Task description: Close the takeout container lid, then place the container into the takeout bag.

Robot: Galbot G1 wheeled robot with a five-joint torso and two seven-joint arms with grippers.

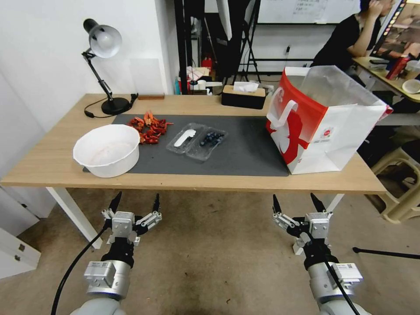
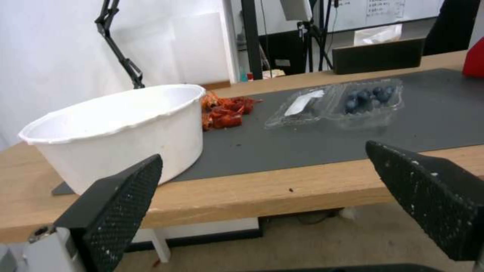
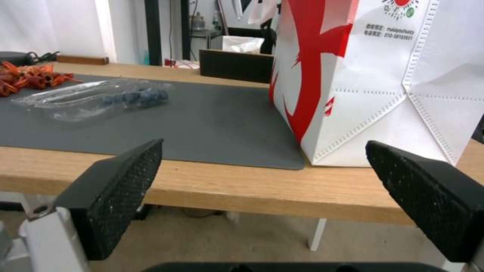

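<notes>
Head view showed the takeout container lying open on the counter's dark mat, lid folded flat beside the blueberries; takeout bag stood well apart; left end effector and right end effector hung released below; nothing yet done.

The takeout bag by the tabletop's right edge hides its inside behind a cloudy liner, and its small logo print is too tiny to read. In the right wrist view its top and far side are cut off. The lid's label is unreadable.
</notes>
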